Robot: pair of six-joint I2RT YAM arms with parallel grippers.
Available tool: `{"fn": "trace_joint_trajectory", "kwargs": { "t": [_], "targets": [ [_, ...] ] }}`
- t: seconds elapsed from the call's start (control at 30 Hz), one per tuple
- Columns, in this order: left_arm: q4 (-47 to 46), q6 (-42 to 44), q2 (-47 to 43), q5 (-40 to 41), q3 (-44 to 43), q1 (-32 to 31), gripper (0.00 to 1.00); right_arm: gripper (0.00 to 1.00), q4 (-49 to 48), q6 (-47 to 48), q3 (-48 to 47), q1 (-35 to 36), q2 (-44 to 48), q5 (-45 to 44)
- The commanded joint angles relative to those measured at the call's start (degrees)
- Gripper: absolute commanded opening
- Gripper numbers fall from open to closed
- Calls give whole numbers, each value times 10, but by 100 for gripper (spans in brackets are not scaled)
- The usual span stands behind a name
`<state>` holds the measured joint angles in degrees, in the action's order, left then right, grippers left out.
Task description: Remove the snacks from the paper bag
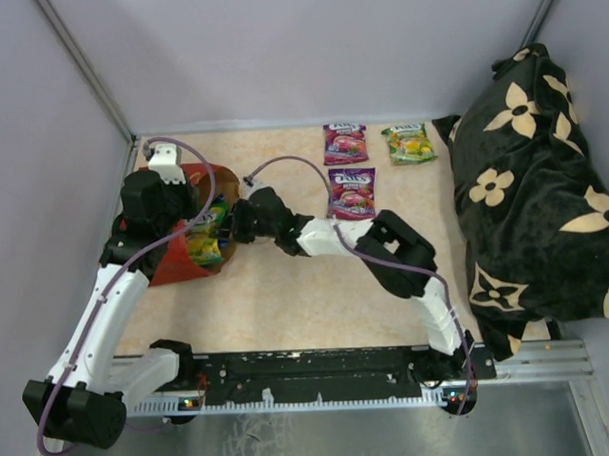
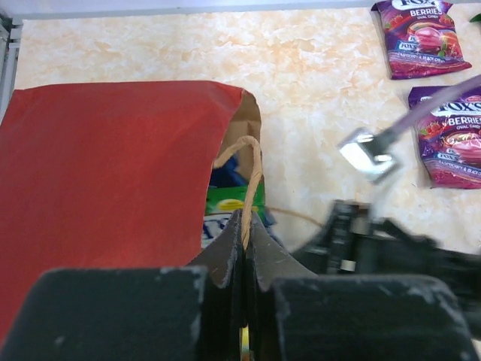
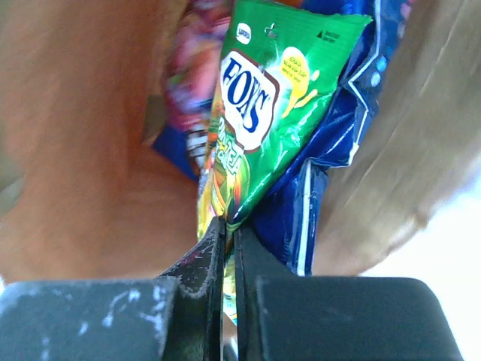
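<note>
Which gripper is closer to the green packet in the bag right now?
Right. The right gripper is shut on the green packet; the left gripper pinches the handle of the paper bag, off the packet.

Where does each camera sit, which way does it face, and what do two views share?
Top: above and behind, looking down at the table; both arms show.
Left wrist: faces the paper bag; left gripper pinches its handle.
Right wrist: looks into the bag; right gripper pinches a green packet.
Shared: top and left wrist show two purple packets.
</note>
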<state>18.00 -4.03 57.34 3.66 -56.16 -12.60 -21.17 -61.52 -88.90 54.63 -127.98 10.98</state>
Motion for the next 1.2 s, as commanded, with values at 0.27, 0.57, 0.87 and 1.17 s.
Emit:
{"fn": "trace_joint_trajectory", "kwargs": {
  "t": [0.27, 0.57, 0.87, 1.17],
  "targets": [
    [7, 2, -13, -5, -19, 0, 1, 0, 234, 272, 246, -223, 427, 241],
    [14, 3, -13, -10, -24, 0, 2, 0, 325, 326, 286, -396, 532, 337],
    [16, 4, -11, -5, -24, 0, 2, 0, 334, 286, 163, -288, 507, 301],
    [22, 6, -8, 22, -26, 2, 2, 0, 221, 187, -94, -122, 354, 305]
  ]
}}
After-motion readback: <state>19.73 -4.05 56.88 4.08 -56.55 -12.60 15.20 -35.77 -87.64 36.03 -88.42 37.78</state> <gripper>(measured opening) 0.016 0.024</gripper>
